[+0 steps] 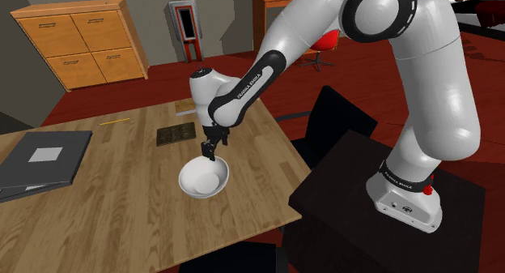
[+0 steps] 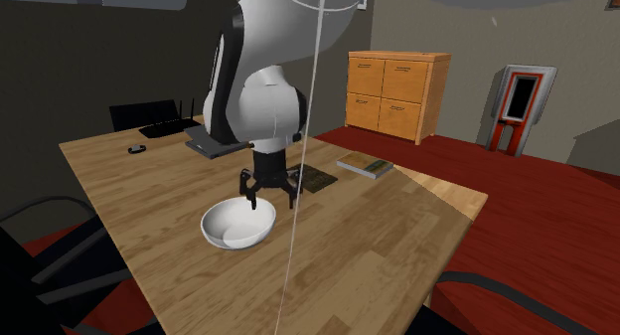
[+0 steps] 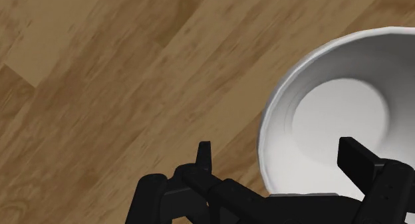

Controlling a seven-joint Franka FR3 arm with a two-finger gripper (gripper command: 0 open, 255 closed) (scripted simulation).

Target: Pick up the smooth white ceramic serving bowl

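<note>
A white bowl (image 1: 202,181) (image 2: 236,227) sits upright on the wooden table (image 1: 113,223), near the edge closest to the stand. My black gripper (image 1: 212,153) (image 2: 266,198) hangs just above the bowl's rim and is open. In the wrist view the gripper (image 3: 280,160) straddles the rim of the bowl (image 3: 339,110). One finger stands over the bare wood outside the bowl and the other finger (image 3: 359,160) is over its inside. Neither finger touches the rim.
A grey binder (image 1: 44,162) lies at the shoulder view's left, and a dark flat mat (image 1: 176,134) lies beyond the bowl. A book (image 2: 365,165), a black router (image 2: 164,129) and a small dark object (image 2: 136,148) are also on the table. A black chair (image 1: 340,117) stands beside the table.
</note>
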